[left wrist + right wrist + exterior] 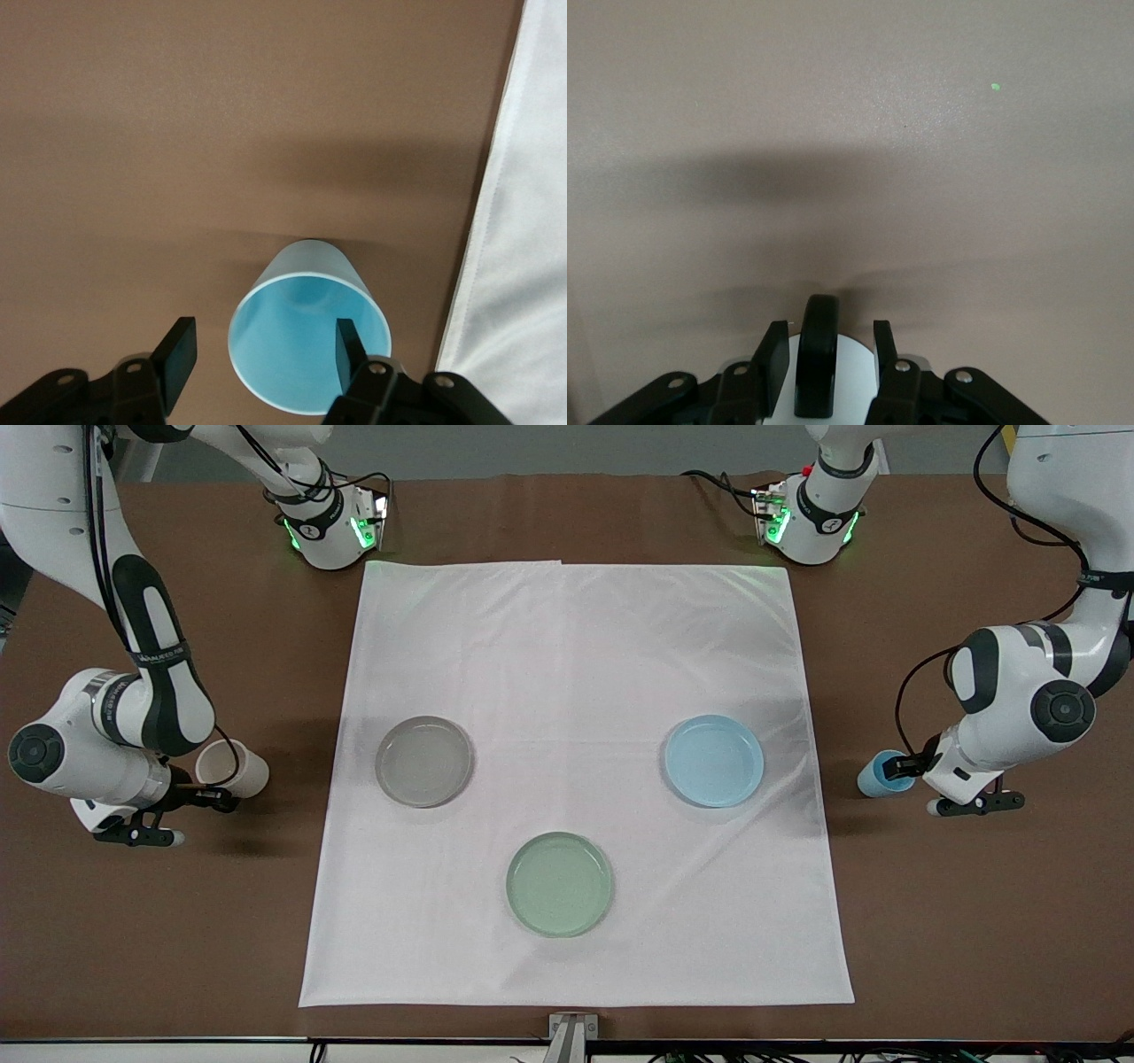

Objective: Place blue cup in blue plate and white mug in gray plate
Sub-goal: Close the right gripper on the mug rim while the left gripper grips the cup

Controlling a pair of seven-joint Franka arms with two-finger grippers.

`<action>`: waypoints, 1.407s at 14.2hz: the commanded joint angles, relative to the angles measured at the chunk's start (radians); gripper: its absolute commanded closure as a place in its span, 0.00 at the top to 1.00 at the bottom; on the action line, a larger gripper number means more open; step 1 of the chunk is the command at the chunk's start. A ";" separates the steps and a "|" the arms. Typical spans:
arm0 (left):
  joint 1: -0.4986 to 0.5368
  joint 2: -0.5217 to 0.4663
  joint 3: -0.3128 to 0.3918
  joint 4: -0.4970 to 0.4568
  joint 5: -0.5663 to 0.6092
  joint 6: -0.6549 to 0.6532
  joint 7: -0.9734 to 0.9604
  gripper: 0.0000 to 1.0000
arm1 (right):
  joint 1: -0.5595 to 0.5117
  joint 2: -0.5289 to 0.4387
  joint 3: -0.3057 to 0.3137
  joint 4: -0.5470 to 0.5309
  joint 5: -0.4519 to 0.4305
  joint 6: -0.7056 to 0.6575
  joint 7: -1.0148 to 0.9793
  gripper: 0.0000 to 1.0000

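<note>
The blue cup (pixel 881 773) stands on the brown table beside the cloth, toward the left arm's end. My left gripper (pixel 905 766) is open at its rim. In the left wrist view (pixel 266 341) one finger is inside the cup (pixel 301 336) and the other is outside, clear of its wall. The white mug (pixel 235 769) stands on the brown table toward the right arm's end. My right gripper (pixel 213 793) is open at it. In the right wrist view (pixel 830 332) its fingers straddle the mug's dark handle (pixel 818 354) with small gaps. The blue plate (pixel 714 760) and the gray plate (pixel 423 761) lie empty on the cloth.
A white cloth (pixel 576 646) covers the middle of the table. A pale green plate (pixel 559 884) lies on it, nearer the front camera than the other two plates. The cloth's edge shows in the left wrist view (pixel 523 266) beside the cup.
</note>
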 commanded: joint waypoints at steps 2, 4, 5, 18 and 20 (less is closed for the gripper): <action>0.003 0.000 -0.004 -0.004 0.018 0.010 0.010 0.71 | -0.009 0.004 0.009 0.013 0.012 0.002 -0.020 0.38; 0.003 -0.002 -0.004 -0.004 0.018 0.008 0.010 0.71 | -0.009 0.004 0.009 0.013 0.012 0.002 -0.020 0.34; 0.003 -0.003 -0.004 -0.004 0.018 0.007 0.010 0.71 | -0.009 0.004 0.009 0.013 0.012 0.002 -0.020 0.31; 0.004 0.002 -0.004 -0.007 0.018 -0.013 0.010 0.70 | 0.105 -0.132 0.011 0.029 0.012 -0.175 -0.026 0.03; 0.004 -0.003 -0.004 -0.005 0.018 -0.030 0.011 0.70 | 0.185 -0.166 0.011 0.027 0.011 -0.228 0.018 0.03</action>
